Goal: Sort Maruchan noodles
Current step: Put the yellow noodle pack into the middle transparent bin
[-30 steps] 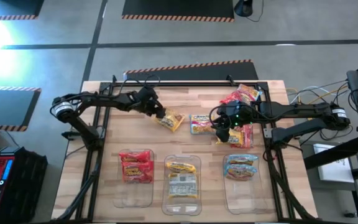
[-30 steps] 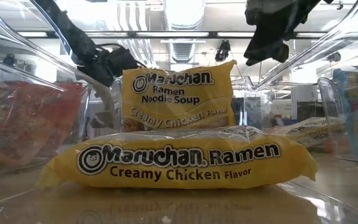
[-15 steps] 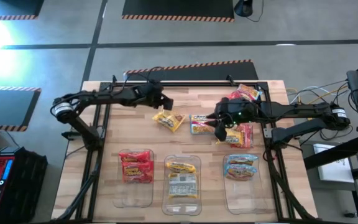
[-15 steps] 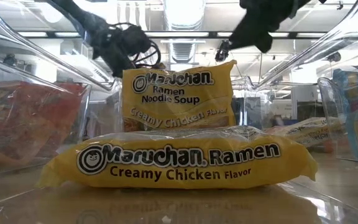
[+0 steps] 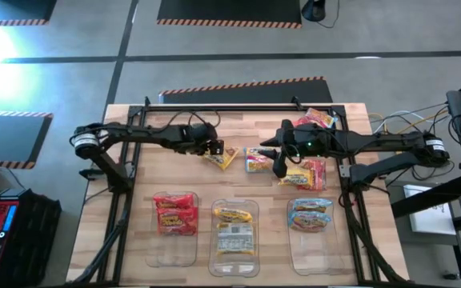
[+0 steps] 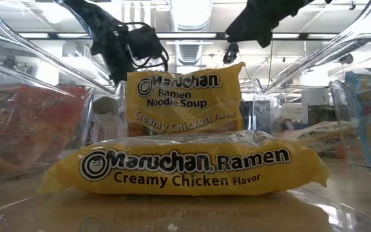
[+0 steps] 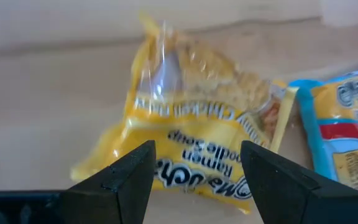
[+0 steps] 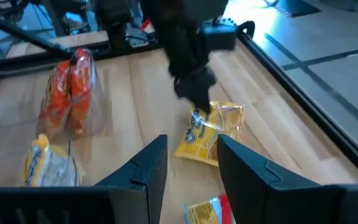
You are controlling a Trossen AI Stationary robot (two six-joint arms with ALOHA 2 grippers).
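A yellow Maruchan packet lies flat on the table's middle. My left gripper hovers open just over its left end; in the left wrist view the packet shows between and beyond the open fingers. My right gripper hangs open and holding nothing above the table, right of a light-blue packet. Red packets lie under and beyond the right arm. In the right wrist view the fingers frame the yellow packet farther off.
Three clear bins stand along the near edge: the left holds red packets, the middle yellow ones, the right light-blue ones. Another red packet lies at the far right. Black frame rails border the table.
My left gripper drew back toward the far edge, turned about its wrist, then came back over the yellow packet's left end, staying open. My right gripper has risen a little and tipped from pointing down toward level. The packets lie where they were.
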